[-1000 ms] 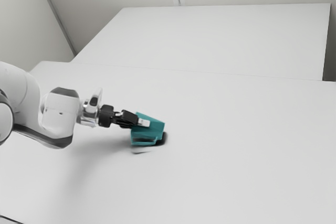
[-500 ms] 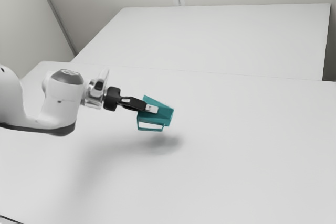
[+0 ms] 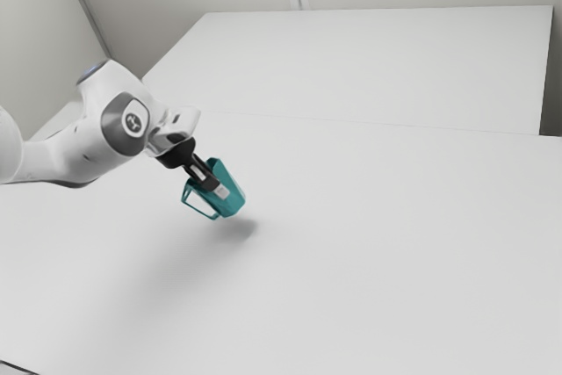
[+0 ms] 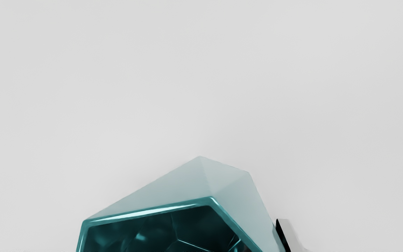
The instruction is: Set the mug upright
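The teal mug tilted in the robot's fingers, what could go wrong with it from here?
The teal, faceted mug hangs tilted above the smooth white table, so if the fingers let go now, it could drop and topple. Its base slants toward the table, so when lowered, one edge might land first and twist the mug in the grip. The angular teal handle juts out from its side and might catch the table if the tilt grows.

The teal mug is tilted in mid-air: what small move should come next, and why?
Probably the claw should turn the mug nearer upright before lowering it: it hangs above the table and its shadow, mouth slanting toward the arm rather than straight up.
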Robot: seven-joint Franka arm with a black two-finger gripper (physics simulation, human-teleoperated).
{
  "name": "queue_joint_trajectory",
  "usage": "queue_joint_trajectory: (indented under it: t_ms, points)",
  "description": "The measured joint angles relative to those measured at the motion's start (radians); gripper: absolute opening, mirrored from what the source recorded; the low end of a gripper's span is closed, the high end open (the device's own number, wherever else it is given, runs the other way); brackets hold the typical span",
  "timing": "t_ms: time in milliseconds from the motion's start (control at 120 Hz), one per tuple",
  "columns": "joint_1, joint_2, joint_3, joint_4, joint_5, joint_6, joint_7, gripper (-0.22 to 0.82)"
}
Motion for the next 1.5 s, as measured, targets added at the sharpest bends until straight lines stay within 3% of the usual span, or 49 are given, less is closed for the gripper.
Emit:
queue_joint_trajectory:
  t_ms: [542,1367,1500]
  points:
    - [0.022,0.011,-0.015,-0.015,0.283,0.014,-0.313,-0.18]
    - [0.021,0.109,-0.020,-0.002,0.306,0.065,-0.515,-0.18]
    - [0.014,0.113,-0.022,-0.001,0.298,0.068,-0.524,-0.13]
